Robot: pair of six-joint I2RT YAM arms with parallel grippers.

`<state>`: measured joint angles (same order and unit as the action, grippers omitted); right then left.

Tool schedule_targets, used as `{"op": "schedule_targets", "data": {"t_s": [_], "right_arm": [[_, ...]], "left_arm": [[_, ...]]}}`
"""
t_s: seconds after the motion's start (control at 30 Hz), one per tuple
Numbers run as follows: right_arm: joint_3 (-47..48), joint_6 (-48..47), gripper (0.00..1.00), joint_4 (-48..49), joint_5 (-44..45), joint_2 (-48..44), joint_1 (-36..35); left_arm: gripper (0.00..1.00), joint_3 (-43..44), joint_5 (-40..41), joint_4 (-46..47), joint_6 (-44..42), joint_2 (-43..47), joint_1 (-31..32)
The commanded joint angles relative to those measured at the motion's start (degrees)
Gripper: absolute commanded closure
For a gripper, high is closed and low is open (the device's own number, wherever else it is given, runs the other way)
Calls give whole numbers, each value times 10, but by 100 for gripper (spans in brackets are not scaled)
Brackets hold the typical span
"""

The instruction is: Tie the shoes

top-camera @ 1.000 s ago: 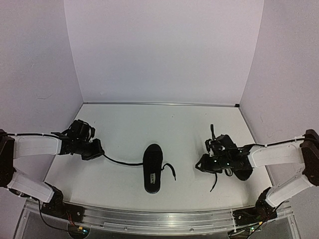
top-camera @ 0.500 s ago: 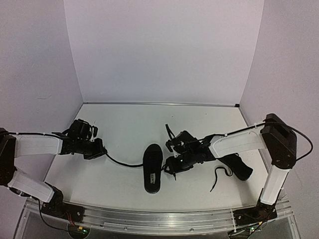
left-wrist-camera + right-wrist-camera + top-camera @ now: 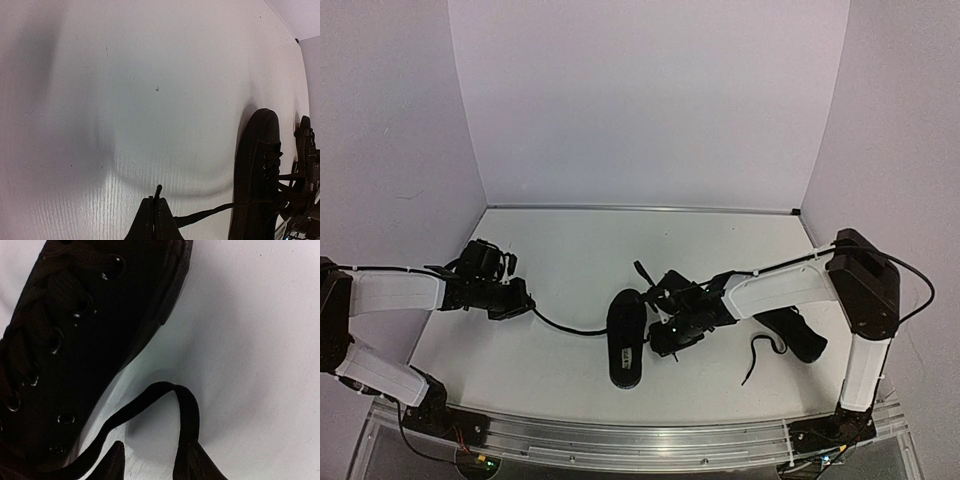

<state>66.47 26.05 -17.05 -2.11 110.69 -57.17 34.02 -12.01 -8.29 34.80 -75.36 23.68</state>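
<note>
Black on white out there: the left gripper [image 3: 153, 210] has its fingers pressed tight together, pinching the end of the long lace [image 3: 200, 216], which trails across the table [image 3: 580, 250] to the middle shoe [image 3: 626, 340]. That shoe lies near the front edge, toe pointing away from the arms, pale label showing inside.

Over to the right gripper [image 3: 154, 457]: fingers spread, down low at the shoe's right flank, and the lace loop [image 3: 172, 390] arches right over the gap between them. Whether either finger touches it, can't tell. Nothing clamped on that side.

Count them up: two shoes. The second shoe [image 3: 798, 335] lies well off to the right, partly under the right arm, with its own loose lace [image 3: 760, 352] curling on the table beside it. Two arms, two grippers, both at the middle shoe's laces.
</note>
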Motion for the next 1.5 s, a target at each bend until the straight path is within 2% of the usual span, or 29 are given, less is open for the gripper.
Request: {"op": "schedule_targets", "data": {"t_s": [0.0, 0.23, 0.33, 0.8, 0.9, 1.07, 1.1, 1.3, 1.47], "right_arm": [[12, -6, 60, -44, 21, -19, -3], [19, -20, 58, -48, 18, -79, -3], [25, -28, 57, -61, 42, -67, -3], [38, -38, 61, -85, 47, 15, -3], [35, -41, 68, -85, 41, 34, -3], [8, -29, 98, -87, 48, 15, -4], [-3, -21, 100, -89, 56, 1, -4], [-71, 32, 100, -109, 116, -98, -3], [-119, 74, 100, -131, 147, -145, -2]], "left_arm": [[100, 17, -10, 26, -7, -7, -2], [100, 17, -13, 28, -7, -8, -2], [100, 20, -13, 28, -9, -7, -2], [100, 22, -15, 33, -4, -2, -2], [100, 18, -14, 40, -1, -4, -2], [100, 16, 0, 39, 5, 3, -2], [100, 17, 4, 38, 8, 5, -3], [100, 24, 33, 24, 9, 14, -3], [100, 29, 55, -6, -1, 14, -4]]}}
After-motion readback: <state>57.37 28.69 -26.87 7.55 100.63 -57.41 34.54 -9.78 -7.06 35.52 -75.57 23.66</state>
